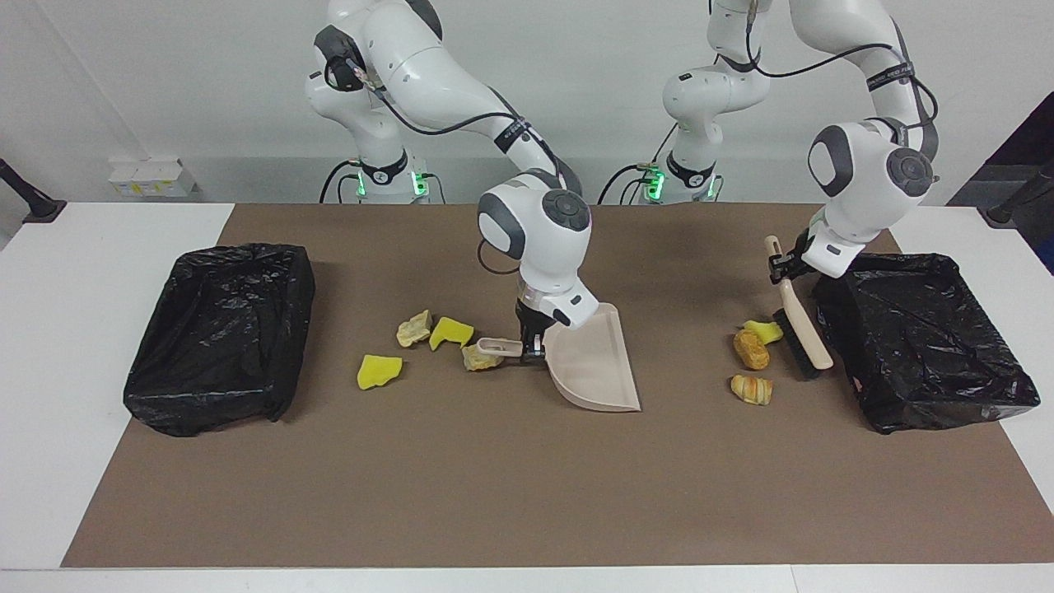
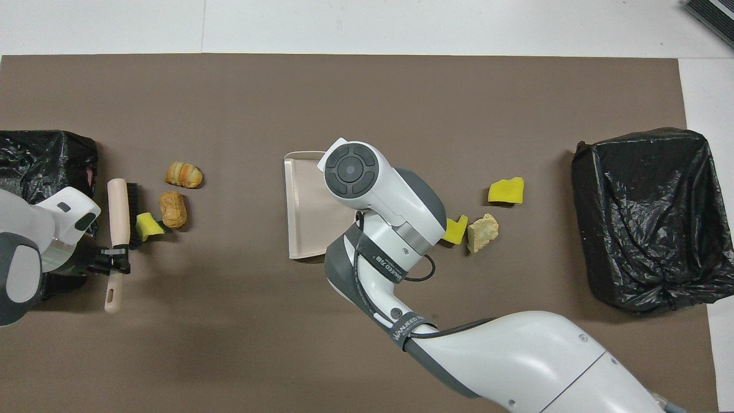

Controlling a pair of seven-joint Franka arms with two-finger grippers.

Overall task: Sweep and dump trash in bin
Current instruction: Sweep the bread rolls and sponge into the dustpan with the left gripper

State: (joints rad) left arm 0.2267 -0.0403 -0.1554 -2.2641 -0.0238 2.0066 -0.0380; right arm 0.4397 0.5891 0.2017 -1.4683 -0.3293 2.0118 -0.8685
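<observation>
The left gripper (image 1: 783, 268) is clamped on the handle of a brush (image 1: 795, 317), whose bristles sit on the mat between the bin (image 1: 922, 338) at the left arm's end and a cluster of three scraps: a yellow sponge piece (image 1: 766, 331) touching the bristles and two bread lumps (image 1: 751, 350) (image 1: 751, 389) just beside it. The brush's long axis runs away from the robots, so the scraps lie broadside to it, toward the dustpan (image 1: 594, 358). The right gripper (image 1: 531, 350) grips the dustpan's handle at mid-table, its open mouth facing that cluster. Four more scraps lie by the handle: two sponge pieces (image 1: 450, 332) (image 1: 379, 370) and two lumps (image 1: 414, 329) (image 1: 479, 357). A second bin (image 1: 222, 329) sits at the right arm's end.
</observation>
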